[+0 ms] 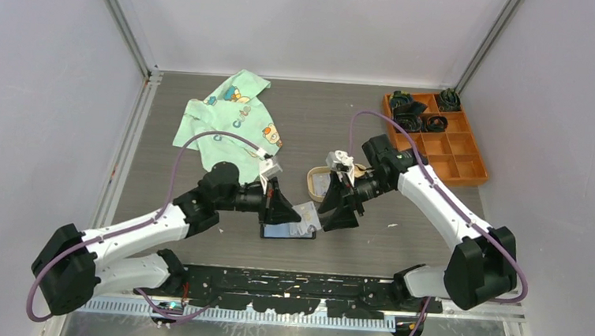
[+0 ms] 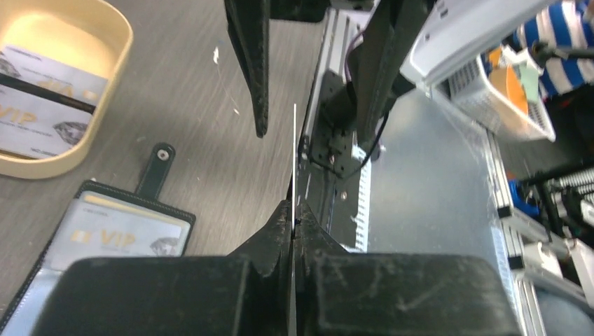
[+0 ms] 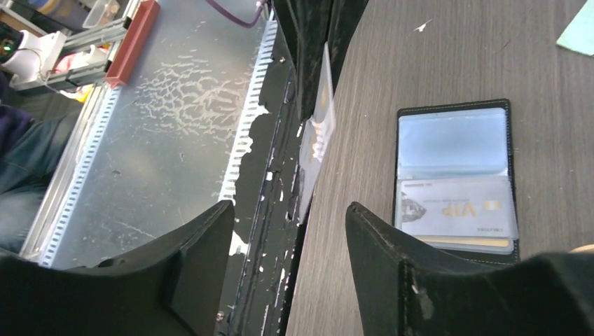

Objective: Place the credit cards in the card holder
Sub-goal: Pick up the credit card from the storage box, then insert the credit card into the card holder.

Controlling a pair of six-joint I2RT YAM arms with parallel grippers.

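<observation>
Black leather is my worry: the card holder (image 3: 454, 112) lies open and loose by the near edge of the surface (image 1: 400, 238), so a card pushed at its clear pocket could simply shove it along. My left claw (image 2: 293, 213) is clamped on one credit card (image 2: 294, 154) by its thin edge, above the holder, and the card could pivot or slip. My right claw (image 3: 288, 208) stands open around that card, gripping nothing, and could clip it. The holder carries one VIP card (image 3: 455, 210). Behind it, the beige tray (image 2: 120, 77) keeps more cards (image 2: 42, 105). In the far right corner, an orange tray (image 1: 456, 167) has dark items (image 1: 421, 113).
</observation>
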